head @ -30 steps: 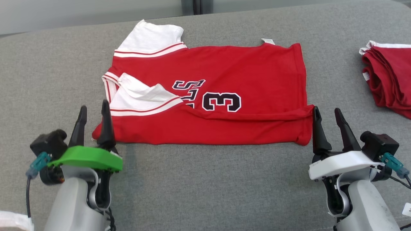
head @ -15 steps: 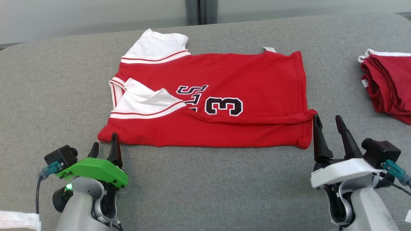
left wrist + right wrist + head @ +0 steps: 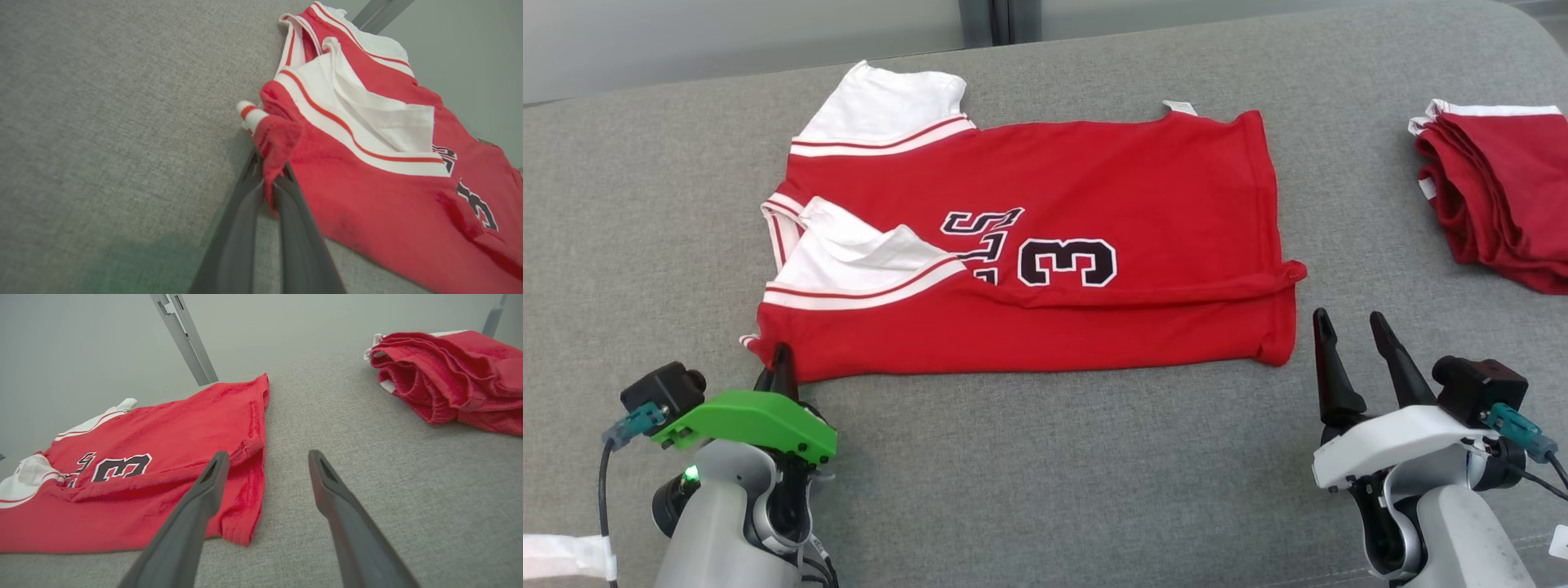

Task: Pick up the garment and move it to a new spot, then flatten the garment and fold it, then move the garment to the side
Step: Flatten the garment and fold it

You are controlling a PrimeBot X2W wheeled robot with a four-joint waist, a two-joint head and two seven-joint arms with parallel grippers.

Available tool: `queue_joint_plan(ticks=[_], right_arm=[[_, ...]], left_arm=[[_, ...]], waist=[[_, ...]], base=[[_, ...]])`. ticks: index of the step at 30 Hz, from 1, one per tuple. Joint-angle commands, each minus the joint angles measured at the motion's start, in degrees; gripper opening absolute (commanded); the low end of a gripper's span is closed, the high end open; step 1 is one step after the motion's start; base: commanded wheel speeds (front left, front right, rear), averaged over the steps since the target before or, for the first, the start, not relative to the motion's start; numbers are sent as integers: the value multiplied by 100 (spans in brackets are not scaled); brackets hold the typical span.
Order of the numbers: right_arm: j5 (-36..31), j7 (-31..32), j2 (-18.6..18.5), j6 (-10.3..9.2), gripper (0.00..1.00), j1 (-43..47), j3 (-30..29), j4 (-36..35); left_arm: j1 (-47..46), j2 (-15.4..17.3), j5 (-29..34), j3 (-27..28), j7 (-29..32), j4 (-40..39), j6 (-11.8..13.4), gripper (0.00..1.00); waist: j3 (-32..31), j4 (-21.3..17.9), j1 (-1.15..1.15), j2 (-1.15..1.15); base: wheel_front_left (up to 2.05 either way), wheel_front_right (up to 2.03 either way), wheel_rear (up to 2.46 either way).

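The garment is pinched at one corner by the left gripper; the right gripper is held spread near another.

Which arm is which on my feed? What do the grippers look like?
The left gripper has a bright green cover, the right gripper a white one. Both have two long dark tapered fingers, pale grey forearms and a black wrist camera with a teal plug and dark cable.

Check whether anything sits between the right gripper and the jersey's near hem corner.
Nothing visible. Only bare grey fabric surface lies between the open right gripper and the red jersey corner; the folded red stack sits well off to the right.
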Motion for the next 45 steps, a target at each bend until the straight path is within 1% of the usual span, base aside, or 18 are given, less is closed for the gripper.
queue_joint_plan(ticks=[1,9,18,21,22,23,25,26,29,32,34,36,39,42,45], right_arm=[[57,56,-8,0,100,16,-7,56],[295,249,-10,0,100,-159,78,536],[217,629,-11,0,100,-504,209,1331],[200,703,-9,0,99,-592,267,1542],[187,702,-9,0,60,-615,266,1609],[182,685,-8,0,45,-639,258,1661],[156,603,-9,0,22,-695,231,1724],[175,572,-10,0,0,-722,211,1739],[270,487,-11,0,0,-673,127,1675],[326,489,-9,0,0,-488,26,1455],[439,598,-9,0,0,-243,-20,1163],[478,722,-11,0,0,19,-73,820],[492,912,-9,0,0,485,-124,274],[480,1138,-11,0,0,956,-197,-224],[492,1322,-10,0,0,1312,-227,-556]], left_arm=[[149,22,-90,63,-50,-51,-17,0],[498,-81,-506,181,-189,-264,-69,0],[641,-129,-752,15,-309,-161,-63,0],[643,-135,-829,-29,-403,-125,-115,0],[644,-135,-840,-40,-424,-114,-144,0],[645,-134,-853,-49,-462,-105,-165,0],[644,-136,-876,-77,-510,-105,-225,0],[652,-136,-893,-82,-535,-110,-252,0],[676,-136,-907,-107,-610,-171,-342,0],[734,-137,-1018,-98,-624,-319,-486,0],[856,-138,-1185,-92,-537,-483,-607,0],[1025,-127,-1268,-96,-481,-662,-671,0],[1348,-71,-1356,-62,-425,-945,-686,0],[1763,-68,-1405,-78,-332,-1230,-597,0],[2140,-76,-1454,-142,-201,-1466,-503,0]], waist=[[-12,40,0,0],[-15,231,0,0],[-53,339,0,0],[-108,365,0,0],[-132,372,0,0],[-155,376,0,0],[-209,384,0,0],[-240,389,0,0],[-344,405,0,0],[-455,419,0,0],[-549,439,0,0],[-628,440,0,0],[-702,425,0,0],[-735,403,0,0],[-727,386,0,0]], base=[[0,0,0],[0,0,0],[0,0,0],[0,0,0],[0,0,0],[0,0,0],[0,0,0],[0,0,0],[0,0,0],[0,0,0],[0,0,0],[0,0,0],[0,0,0],[0,0,0],[0,0,0]])
